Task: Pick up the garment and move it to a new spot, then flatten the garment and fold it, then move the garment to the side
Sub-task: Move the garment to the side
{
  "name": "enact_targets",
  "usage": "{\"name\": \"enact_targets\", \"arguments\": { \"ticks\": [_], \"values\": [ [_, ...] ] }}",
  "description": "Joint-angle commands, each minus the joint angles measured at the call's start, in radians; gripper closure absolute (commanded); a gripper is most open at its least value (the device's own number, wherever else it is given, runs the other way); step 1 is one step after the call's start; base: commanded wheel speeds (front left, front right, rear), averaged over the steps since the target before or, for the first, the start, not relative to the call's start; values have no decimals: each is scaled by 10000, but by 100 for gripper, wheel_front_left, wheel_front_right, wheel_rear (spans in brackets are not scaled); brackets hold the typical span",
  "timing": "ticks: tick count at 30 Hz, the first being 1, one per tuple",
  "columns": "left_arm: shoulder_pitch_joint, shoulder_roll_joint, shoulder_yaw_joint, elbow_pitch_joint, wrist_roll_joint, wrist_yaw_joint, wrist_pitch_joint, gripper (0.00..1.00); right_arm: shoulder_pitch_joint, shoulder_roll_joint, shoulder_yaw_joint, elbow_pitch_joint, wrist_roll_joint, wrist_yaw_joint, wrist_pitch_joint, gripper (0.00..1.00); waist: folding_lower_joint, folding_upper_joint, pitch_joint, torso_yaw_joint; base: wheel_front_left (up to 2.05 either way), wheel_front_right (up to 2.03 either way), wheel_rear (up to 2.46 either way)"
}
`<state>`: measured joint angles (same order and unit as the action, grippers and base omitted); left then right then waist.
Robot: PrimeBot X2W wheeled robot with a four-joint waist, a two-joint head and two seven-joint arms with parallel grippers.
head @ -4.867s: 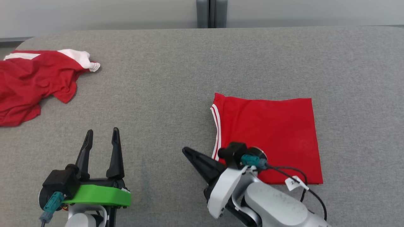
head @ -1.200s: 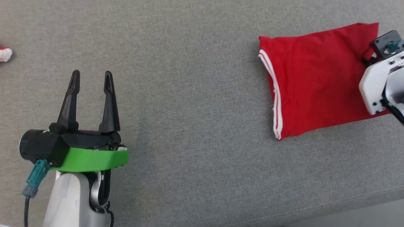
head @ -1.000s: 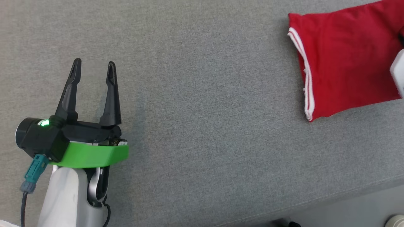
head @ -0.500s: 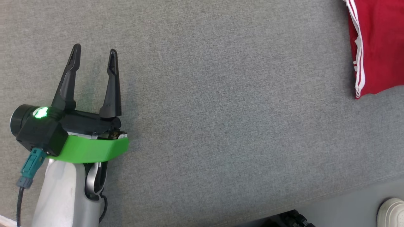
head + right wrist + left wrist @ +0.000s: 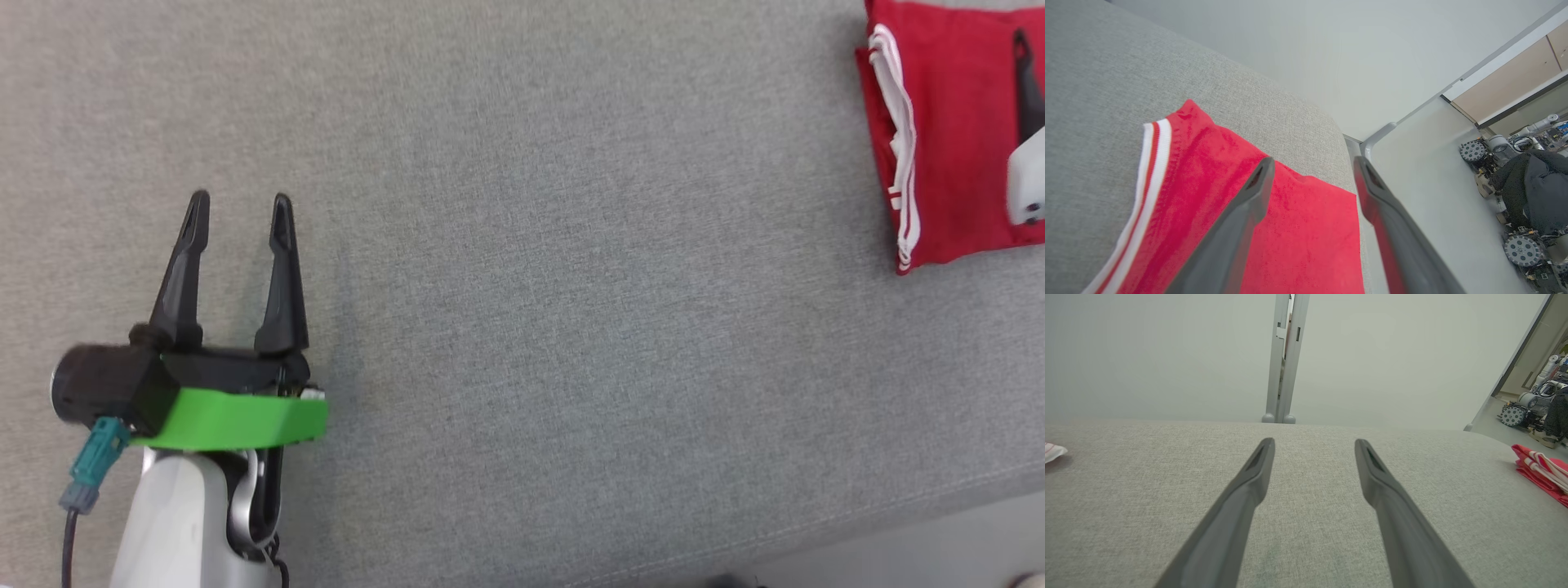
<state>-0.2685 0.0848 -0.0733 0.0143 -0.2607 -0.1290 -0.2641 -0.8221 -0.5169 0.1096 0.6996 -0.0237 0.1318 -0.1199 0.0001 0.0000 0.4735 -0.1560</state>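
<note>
At the right margin of the grey surface (image 5: 522, 327), near its edge, the folded red garment (image 5: 955, 147) lies flat. Its white-striped trim (image 5: 898, 163) is stacked along the side facing the middle of the surface. Right gripper (image 5: 1314, 161): released, fingers spread, nothing between them. It is positioned above the garment, one finger over red cloth, the other past the garment's outer edge. Contact with the cloth cannot be determined. Left gripper (image 5: 240, 198): released, fingers apart and empty, poised over bare surface at the lower left of the head view, well apart from the garment. A white-striped cloth end (image 5: 1053, 452) lies at the left margin of the left wrist view.
</note>
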Motion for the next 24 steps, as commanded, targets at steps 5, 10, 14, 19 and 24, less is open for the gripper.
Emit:
{"name": "enact_targets", "arguments": {
  "ticks": [5, 10, 14, 19, 24],
  "values": [
    [942, -147, 571, 393, -107, -24, 2, 0, 1351, 989, -150, -1010, 676, -21, -458, 0, -1, 0, -2034, 409, 0, 0, 0],
    [1597, -223, 1019, 478, -22, -24, 2, 0, 2758, 1691, -417, -2450, 1295, -21, -485, 0, -1, 0, -2807, 676, 0, 0, 0],
    [1949, -298, 1263, 534, -84, -24, 2, 0, 3830, 2155, -607, -3521, 1604, -21, -320, 0, -1, 0, -3277, 884, 0, 0, 0],
    [2454, -331, 1410, 789, -200, -24, 2, 0, 5009, 2964, -872, -4375, 1753, -21, -193, 0, -1, 0, -3798, 1023, 0, 0, 0],
    [2854, -340, 1424, 1048, -419, 128, 2, 0, 5699, 3666, -834, -4435, 1677, -21, -326, 0, -1, 0, -4184, 1052, 0, 0, 0]
  ]
}}
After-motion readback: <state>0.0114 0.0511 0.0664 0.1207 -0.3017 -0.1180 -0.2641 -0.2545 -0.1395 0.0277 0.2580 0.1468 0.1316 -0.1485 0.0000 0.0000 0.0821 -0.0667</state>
